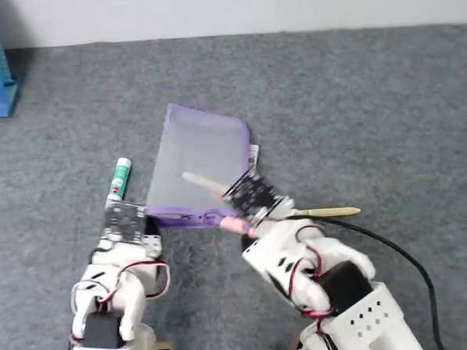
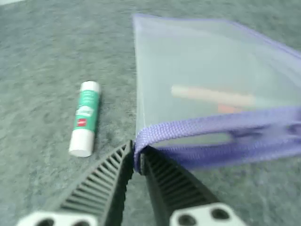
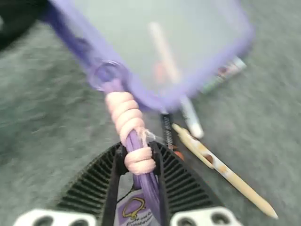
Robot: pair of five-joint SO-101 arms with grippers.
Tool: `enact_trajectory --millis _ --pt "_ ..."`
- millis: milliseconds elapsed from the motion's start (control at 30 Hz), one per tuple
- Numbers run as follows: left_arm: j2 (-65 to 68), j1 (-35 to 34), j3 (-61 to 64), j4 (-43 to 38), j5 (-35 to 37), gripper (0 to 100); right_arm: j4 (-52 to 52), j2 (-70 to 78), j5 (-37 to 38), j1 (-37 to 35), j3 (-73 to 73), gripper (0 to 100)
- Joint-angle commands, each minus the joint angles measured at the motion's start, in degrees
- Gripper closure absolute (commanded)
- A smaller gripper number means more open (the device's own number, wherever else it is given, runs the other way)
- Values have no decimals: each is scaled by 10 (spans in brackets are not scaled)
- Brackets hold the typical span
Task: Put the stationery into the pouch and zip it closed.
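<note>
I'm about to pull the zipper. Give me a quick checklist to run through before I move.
1. The left hand pinches the purple edge of the pouch: ok.
2. The right hand is shut on the zipper pull: ok.
3. All stationery inside: not ok; the glue stick and a beige pen lie outside the pouch.
4. Something inside: not ok, a pale stick shows through the wall but lies under the pouch.
5. How far the zipper is open: cannot tell.
</note>
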Motion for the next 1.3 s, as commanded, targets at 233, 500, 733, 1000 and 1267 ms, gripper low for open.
enact_trajectory --millis 233,500,733,1000,1267 --pt "-6 -107 -91 101 13 989 45 -25 8 68 -90 991" --pt "-6 -71 -116 149 7 987 45 -25 7 63 -91 991" --pt "-6 -47 -83 128 17 754 46 -26 4 52 -91 991" --pt "-6 -43 -7 16 26 735 46 -29 5 52 -93 991" --pt "-5 -43 32 -53 -18 799 117 -85 6 48 -157 991"
